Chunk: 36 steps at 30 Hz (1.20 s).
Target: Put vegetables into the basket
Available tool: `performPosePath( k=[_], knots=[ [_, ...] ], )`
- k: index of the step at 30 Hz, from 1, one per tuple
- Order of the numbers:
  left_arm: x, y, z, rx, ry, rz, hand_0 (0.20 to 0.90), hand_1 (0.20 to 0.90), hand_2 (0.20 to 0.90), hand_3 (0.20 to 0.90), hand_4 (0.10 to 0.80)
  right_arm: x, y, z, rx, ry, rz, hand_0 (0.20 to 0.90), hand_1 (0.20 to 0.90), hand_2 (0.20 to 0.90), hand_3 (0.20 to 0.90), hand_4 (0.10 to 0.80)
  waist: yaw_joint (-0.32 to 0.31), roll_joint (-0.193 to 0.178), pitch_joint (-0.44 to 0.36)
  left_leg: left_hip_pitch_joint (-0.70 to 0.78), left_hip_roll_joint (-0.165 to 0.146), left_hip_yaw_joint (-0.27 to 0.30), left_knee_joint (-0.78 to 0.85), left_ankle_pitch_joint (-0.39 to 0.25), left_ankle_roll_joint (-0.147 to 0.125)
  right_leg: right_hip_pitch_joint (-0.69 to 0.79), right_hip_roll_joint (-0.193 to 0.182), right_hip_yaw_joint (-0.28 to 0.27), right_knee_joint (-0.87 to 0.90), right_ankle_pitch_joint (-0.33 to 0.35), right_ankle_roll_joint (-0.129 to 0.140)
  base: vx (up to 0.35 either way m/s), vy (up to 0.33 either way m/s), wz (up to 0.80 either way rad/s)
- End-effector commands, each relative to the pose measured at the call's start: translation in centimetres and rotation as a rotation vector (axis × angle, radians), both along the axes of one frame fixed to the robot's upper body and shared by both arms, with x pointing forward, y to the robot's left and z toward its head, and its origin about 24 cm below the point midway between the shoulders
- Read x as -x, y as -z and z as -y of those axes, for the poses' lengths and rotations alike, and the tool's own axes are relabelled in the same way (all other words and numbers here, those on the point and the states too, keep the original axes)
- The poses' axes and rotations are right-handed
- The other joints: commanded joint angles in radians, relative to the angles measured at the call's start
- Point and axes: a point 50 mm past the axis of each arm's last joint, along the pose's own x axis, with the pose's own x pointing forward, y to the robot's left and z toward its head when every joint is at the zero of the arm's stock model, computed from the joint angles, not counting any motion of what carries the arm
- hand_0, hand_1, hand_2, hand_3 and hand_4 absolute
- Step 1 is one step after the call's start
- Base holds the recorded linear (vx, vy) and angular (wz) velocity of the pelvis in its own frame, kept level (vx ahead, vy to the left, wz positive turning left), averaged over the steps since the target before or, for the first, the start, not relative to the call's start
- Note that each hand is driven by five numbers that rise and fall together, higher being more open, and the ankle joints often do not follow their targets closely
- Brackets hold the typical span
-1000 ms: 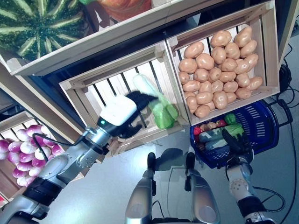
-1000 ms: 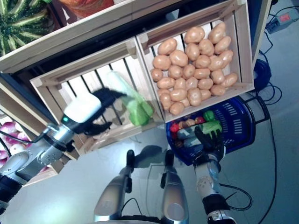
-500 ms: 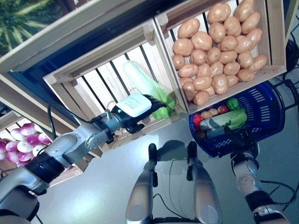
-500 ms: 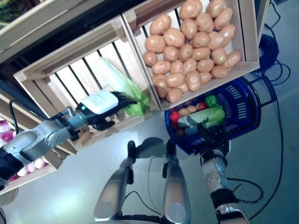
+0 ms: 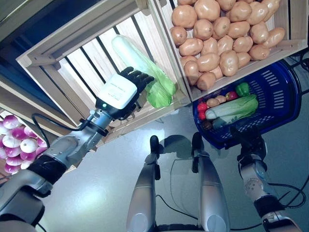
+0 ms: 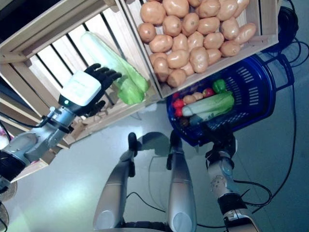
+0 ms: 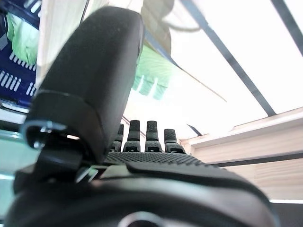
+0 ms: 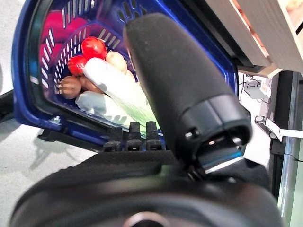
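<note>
Your left hand (image 5: 126, 91) is open and holds nothing; the cabbage (image 5: 145, 72) lies just past its fingertips in the slatted crate (image 5: 63, 53). If you close too early, it may roll away. Your right hand (image 5: 247, 141) is open beside the basket (image 5: 280, 96).
</note>
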Motion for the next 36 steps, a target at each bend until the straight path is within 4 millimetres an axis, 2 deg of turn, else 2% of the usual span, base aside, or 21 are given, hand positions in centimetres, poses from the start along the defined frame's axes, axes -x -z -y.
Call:
performPosePath(
  k=[1,4,9,17,24,33,36],
  knots=[
    [0.3,-3.5,-1.1,0.065,-0.009,0.257,0.9,0.9,0.9,0.9,0.8,0.3,-2.7,0.9,0.062,0.008,0.126,0.9,0.9,0.9,0.9,0.8,-0.015,-0.04,-0.003,-0.085,-0.032,0.026,0.088,-0.013,0.021,0.079,0.026,-0.036,-0.07,0.03,-0.017,-0.022,0.034,-0.03],
    [0.1,-2.8,-1.2,0.045,-0.01,0.297,0.9,0.9,0.9,0.9,0.8,-0.2,-3.3,0.5,0.072,-0.011,0.133,0.9,0.9,0.9,0.9,0.8,-0.023,-0.044,-0.003,-0.09,-0.033,0.026,0.078,-0.006,0.018,0.071,0.033,-0.027,-0.079,0.039,-0.015,-0.019,0.021,0.0],
    [-0.3,-2.8,-1.0,-0.002,0.013,0.374,0.9,0.9,0.9,0.9,0.8,-0.7,-3.8,-0.1,0.078,-0.029,0.137,0.9,0.9,0.9,0.9,0.8,-0.035,-0.051,-0.003,-0.1,-0.028,0.028,0.07,0.001,0.012,0.058,0.036,-0.019,-0.088,0.048,-0.01,-0.003,0.003,-0.01],
    [-1.7,-3.5,0.2,-0.088,0.019,0.382,0.9,0.9,0.9,0.9,0.8,-1.7,-4.6,-1.2,0.089,-0.06,0.146,0.9,0.9,0.9,0.9,0.8,-0.058,-0.059,-0.003,-0.11,-0.022,0.041,0.062,0.006,0.006,0.042,0.042,-0.005,-0.103,0.06,-0.006,-0.016,0.013,-0.07],
    [-2.8,-4.2,-0.8,-0.128,-0.046,0.424,0.9,0.9,0.9,0.9,0.8,-2.3,-5.4,-1.4,0.097,-0.059,0.153,0.9,0.9,0.9,0.9,0.8,-0.076,-0.072,-0.003,-0.119,-0.014,0.051,0.065,0.005,0.003,0.032,0.048,0.006,-0.106,0.064,-0.007,0.003,0.004,-0.04],
    [-4.2,-4.2,-1.0,-0.204,-0.128,0.311,0.9,0.9,0.9,0.9,0.8,-2.7,-5.7,-1.6,0.106,-0.073,0.163,0.9,0.9,0.9,0.9,0.8,-0.091,-0.081,-0.003,-0.134,-0.009,0.058,0.07,0.004,0.001,0.016,0.05,0.01,-0.108,0.067,-0.006,0.005,0.002,-0.04],
    [-4.8,-3.8,-1.8,-0.205,-0.237,0.225,0.9,0.9,0.9,0.9,0.8,-2.8,-5.8,-1.5,0.108,-0.075,0.165,0.9,0.9,0.9,0.9,0.8,-0.097,-0.081,-0.003,-0.143,-0.01,0.058,0.072,0.004,0.001,0.006,0.049,0.011,-0.106,0.068,-0.004,0.0,0.0,0.0]
  ],
)
